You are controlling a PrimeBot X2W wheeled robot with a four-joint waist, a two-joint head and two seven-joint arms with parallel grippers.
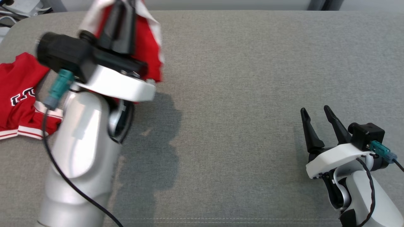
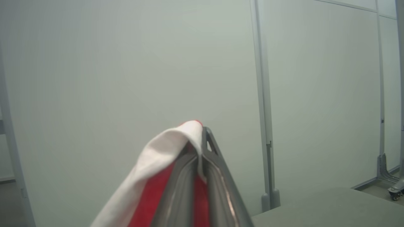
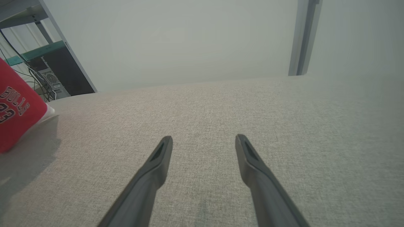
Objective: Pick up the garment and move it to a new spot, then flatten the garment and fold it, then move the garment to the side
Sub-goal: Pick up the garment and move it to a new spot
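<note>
**Garment pinched and fully raised; the rest of the move, flattening and fold are all to come**

At the left edge of the grey padded surface point(image 1: 252, 94) we see a red garment point(image 1: 19, 94), a jersey with white trim and dark lettering. It lies bunched on the fabric there. Just to the right, toward the far-left corner, the left gripper point(image 1: 120, 22) is up off the surface with its two fingers pressed together on a fold of another red garment. In the left wrist view, the white hem and red cloth are pinched between those fingers and drape down from them. The head view is blurred around this arm, so we cannot trace exactly the outline of the hanging cloth.

The arm's shadow falls across the middle of the surface. At the near-right corner the right gripper point(image 1: 315, 109) sits low over the fabric, fingers spread apart and holding nothing.

We judge this to be late in the first step. The grasp is made, and the garment is fully off the surface but has not reached a new spot. Finishing the move, flattening it, folding it and setting it aside all remain.
</note>
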